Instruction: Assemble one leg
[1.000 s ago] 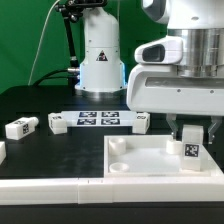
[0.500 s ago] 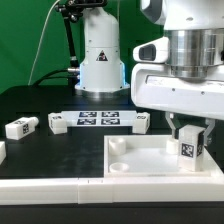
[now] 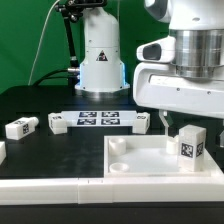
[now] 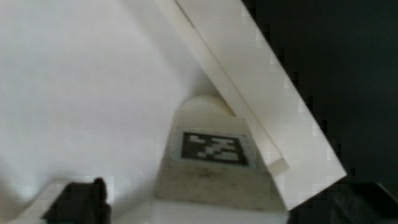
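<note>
Now your leg point(image 3: 189, 146) stands upright in the corner socket of the white square furniture panel point(image 3: 130, 160), toward the exterior view's right; the hand point(image 3: 163, 121) hovers just above and beside it, apparently open and holding nothing, though its fingers are barely visible; judge the seating carefully, since a half-seated leg could tilt or pop out if the hand brushes it.

Black table point(image 3: 40, 105), green wall point(image 3: 30, 30) behind, possibly fabric backdrop
</note>
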Robot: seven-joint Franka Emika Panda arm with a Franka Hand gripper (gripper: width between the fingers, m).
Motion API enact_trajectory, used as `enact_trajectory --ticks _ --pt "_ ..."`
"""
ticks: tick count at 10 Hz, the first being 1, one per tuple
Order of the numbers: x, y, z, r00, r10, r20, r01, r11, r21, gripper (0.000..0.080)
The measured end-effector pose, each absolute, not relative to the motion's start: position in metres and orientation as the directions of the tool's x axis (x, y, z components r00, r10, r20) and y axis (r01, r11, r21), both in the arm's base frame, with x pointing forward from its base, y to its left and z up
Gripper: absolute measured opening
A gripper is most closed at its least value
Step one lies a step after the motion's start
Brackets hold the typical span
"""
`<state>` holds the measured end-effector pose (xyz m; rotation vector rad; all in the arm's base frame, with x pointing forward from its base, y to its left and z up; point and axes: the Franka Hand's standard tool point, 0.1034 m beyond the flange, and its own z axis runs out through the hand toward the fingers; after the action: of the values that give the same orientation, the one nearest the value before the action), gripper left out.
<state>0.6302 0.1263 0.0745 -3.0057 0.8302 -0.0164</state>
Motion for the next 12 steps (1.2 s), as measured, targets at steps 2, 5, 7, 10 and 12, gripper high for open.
enact_trajectory --ticks 2,5,7,10,12 --pt "0.631 0.126 0.076 0.954 -0.3 0.006 -0.3 -0.954 -0.011 0.0647" --pt "0.631 0.122 0.075 1.0 -0.02 0.007 -0.02 -1.0 -0.008 0.0648" --pt "0.632 0.119 0.075 0.975 0.222 0.008 0.222 -0.975 0.001 0.0648" --pt "0.632 0.117 0.076 0.903 0.429 0.007 0.429 -0.903 0.013 0.0648" --pt "0.633 0.116 0.076 0.835 0.55 0.002 0.55 -0.835 0.019 0.0648"
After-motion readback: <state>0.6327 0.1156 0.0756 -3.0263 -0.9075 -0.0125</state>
